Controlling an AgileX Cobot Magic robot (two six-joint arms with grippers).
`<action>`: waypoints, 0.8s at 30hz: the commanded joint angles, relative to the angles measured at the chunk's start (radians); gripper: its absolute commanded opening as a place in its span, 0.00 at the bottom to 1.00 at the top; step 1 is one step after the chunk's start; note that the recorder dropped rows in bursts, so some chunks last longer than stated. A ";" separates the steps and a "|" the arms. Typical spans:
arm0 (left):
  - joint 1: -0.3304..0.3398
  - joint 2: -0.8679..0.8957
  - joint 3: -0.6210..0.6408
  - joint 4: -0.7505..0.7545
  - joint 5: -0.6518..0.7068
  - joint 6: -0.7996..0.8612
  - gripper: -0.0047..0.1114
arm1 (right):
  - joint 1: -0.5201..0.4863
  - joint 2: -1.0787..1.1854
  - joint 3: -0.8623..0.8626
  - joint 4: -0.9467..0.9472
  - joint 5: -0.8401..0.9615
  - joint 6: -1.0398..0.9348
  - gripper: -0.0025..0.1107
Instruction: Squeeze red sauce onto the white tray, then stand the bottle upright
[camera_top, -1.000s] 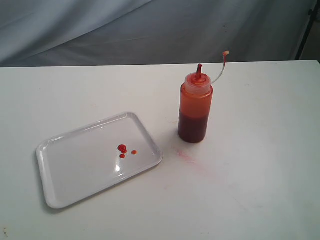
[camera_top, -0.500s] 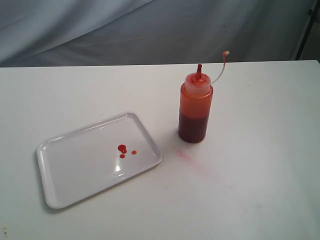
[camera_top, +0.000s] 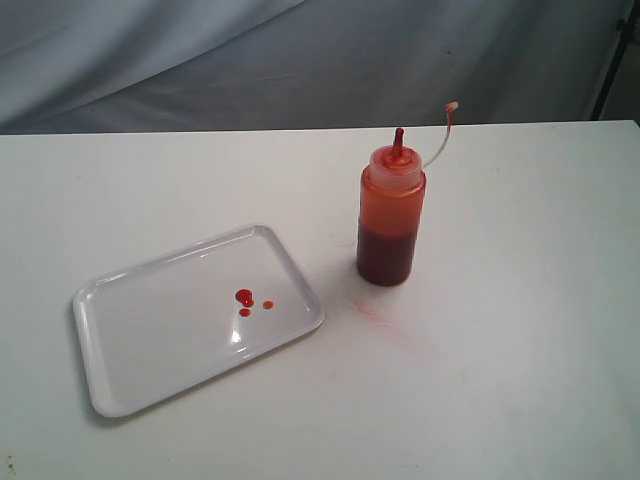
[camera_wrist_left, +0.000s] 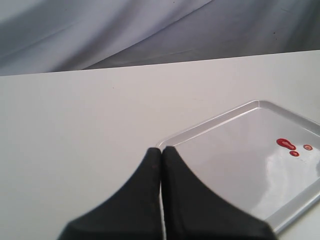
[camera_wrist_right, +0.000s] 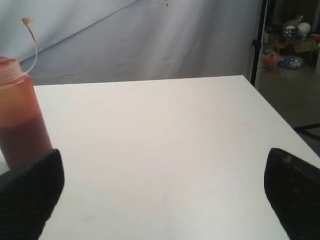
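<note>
Count was: 1 bottle (camera_top: 390, 215), 1 cap (camera_top: 452, 105) on its tether, 1 white tray (camera_top: 150, 340), 1 table (camera_top: 520, 350). On the tray the red sauce (camera_top: 244, 296) was 3 drops: one larger, two smaller. The larger one looked elongated in the left wrist view, possibly two merged. 1 pinkish stain (camera_top: 368, 312) on the table. Grippers were 2: left gripper (camera_wrist_left: 161, 152), right gripper (camera_wrist_right: 165, 170).

The left tool (camera_wrist_left: 161, 152) is showing as two black fingers pressed together with no gap between their tips, and those tips are well above the table, only lining up in the view with one corner of the white tray (camera_wrist_left: 235, 172). The tray is lying flat on the white surface (camera_wrist_left: 75, 130), carrying three small drops of red sauce (camera_wrist_left: 286, 144) clustered close together. A grey cloth (camera_wrist_left: 100, 30) is hanging behind the surface's far edge.
</note>
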 joint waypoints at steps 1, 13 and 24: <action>0.001 -0.005 0.004 -0.010 -0.010 0.002 0.04 | -0.004 -0.005 0.004 0.003 0.048 0.037 0.95; 0.001 -0.005 0.004 -0.010 -0.010 0.002 0.04 | -0.004 -0.005 0.004 -0.148 0.048 0.204 0.95; 0.001 -0.005 0.004 -0.010 -0.010 0.002 0.04 | -0.004 -0.005 0.004 -0.147 0.050 0.187 0.95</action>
